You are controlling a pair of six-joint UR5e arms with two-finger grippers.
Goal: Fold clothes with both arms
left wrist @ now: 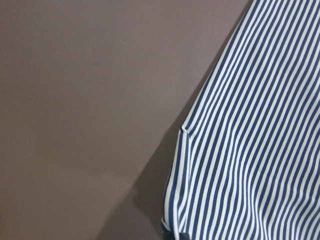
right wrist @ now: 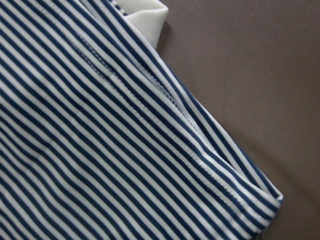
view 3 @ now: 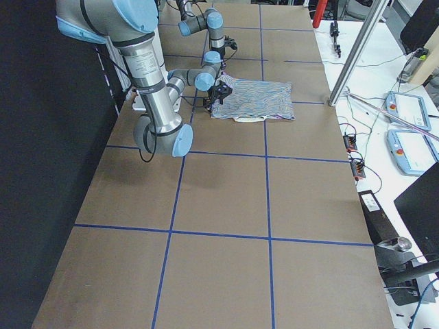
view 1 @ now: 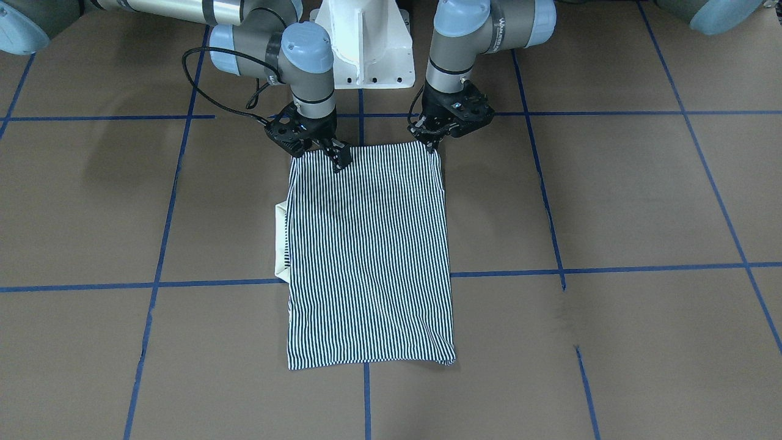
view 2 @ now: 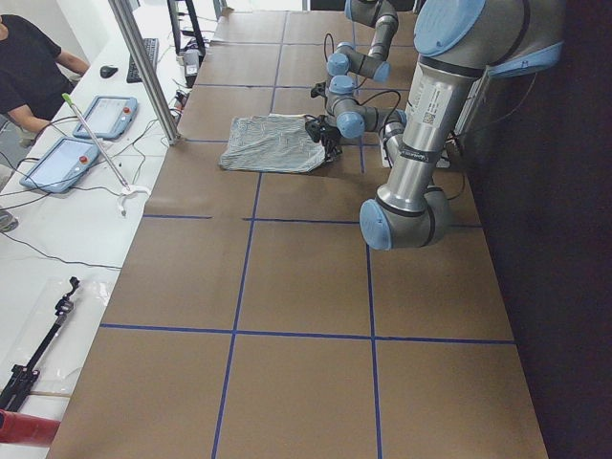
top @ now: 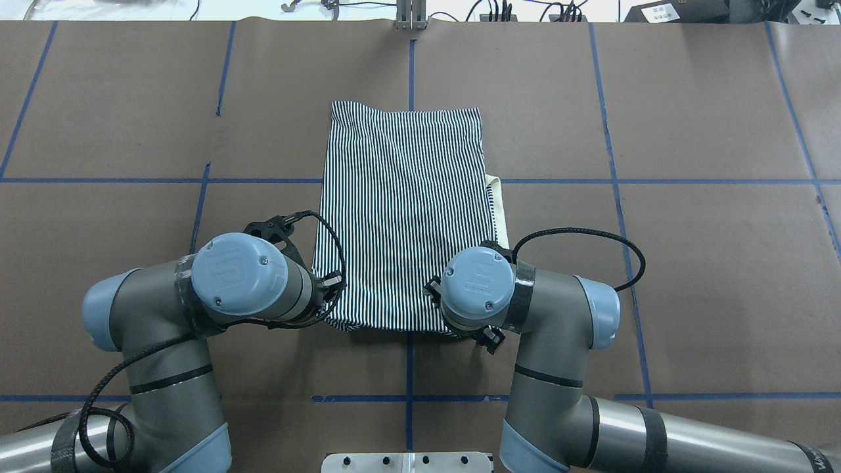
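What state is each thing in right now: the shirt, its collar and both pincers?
polo shirt: folded into a long rectangle, lying flat, sleeves tucked out of sight.
collar: sticking out past the folded edge on the robot's right side.
right pincer: open at the shirt corner nearest the robot, on its own side.
left pincer: apparently closed on the other near corner.

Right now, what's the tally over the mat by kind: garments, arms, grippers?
striped polo shirt: 1
robot arms: 2 (left arm, right arm)
grippers: 2 (left gripper, right gripper), both at the robot-side edge of the cloth
Total: 5
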